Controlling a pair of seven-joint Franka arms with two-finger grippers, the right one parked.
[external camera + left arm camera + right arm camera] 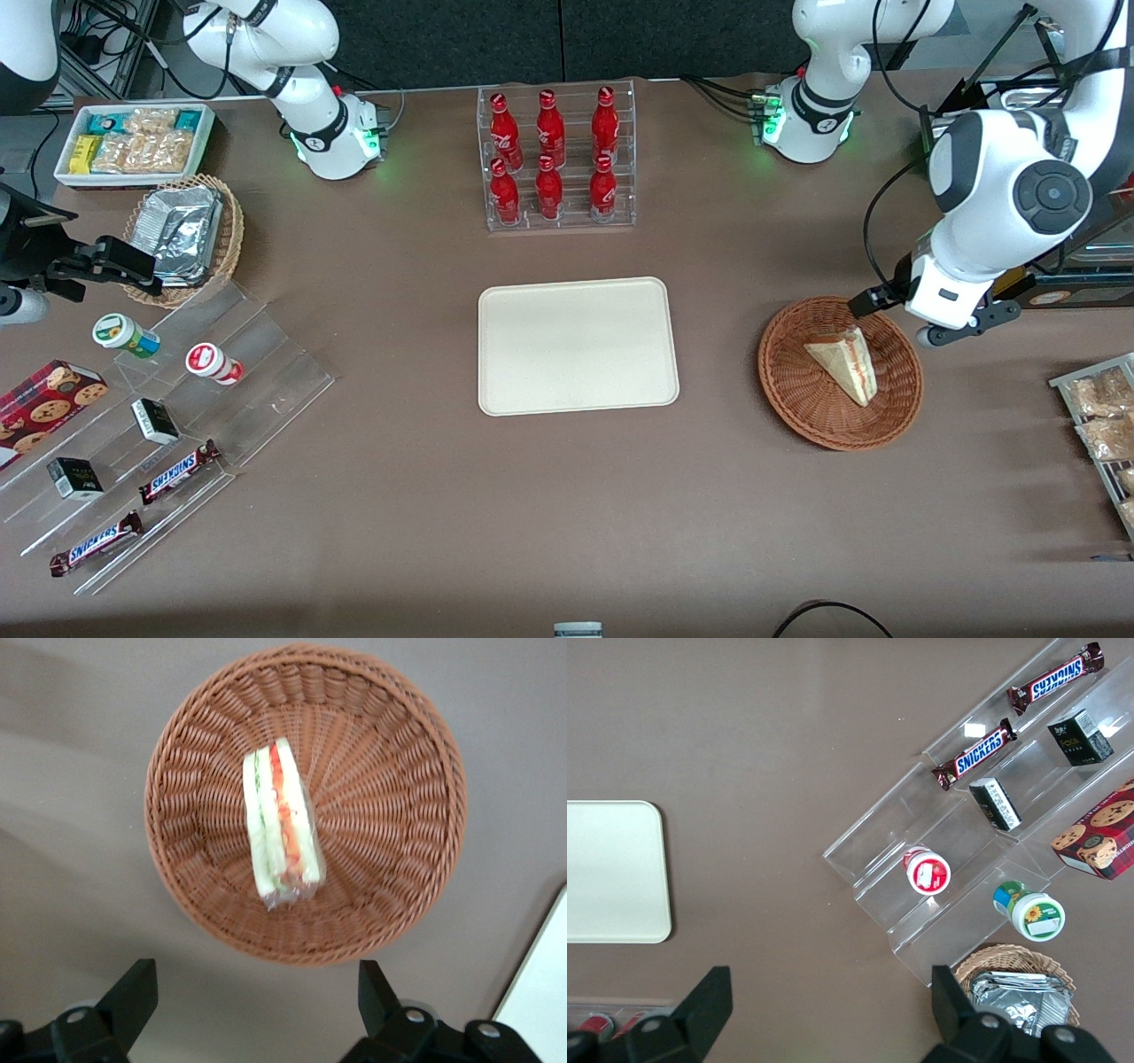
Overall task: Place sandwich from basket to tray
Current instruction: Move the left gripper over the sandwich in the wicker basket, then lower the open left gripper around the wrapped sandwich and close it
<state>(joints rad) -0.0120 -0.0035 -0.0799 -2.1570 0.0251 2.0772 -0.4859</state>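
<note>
1 sandwich (pixel 846 361) in 1 basket (pixel 797 390), 1 tray (pixel 578 346), 6 red bottles (pixel 551 152) in 1 clear rack, 2 Snickers bars (pixel 180 470), 2 round tubs (pixel 126 335), 2 small dark boxes (pixel 155 421), 1 cookie box (pixel 46 403), 2 grippers, 1 with jaws apart above basket rim

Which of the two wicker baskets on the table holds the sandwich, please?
The reddish-brown basket under one gripper holds the sandwich; the lighter tan basket holds foil instead.
</note>
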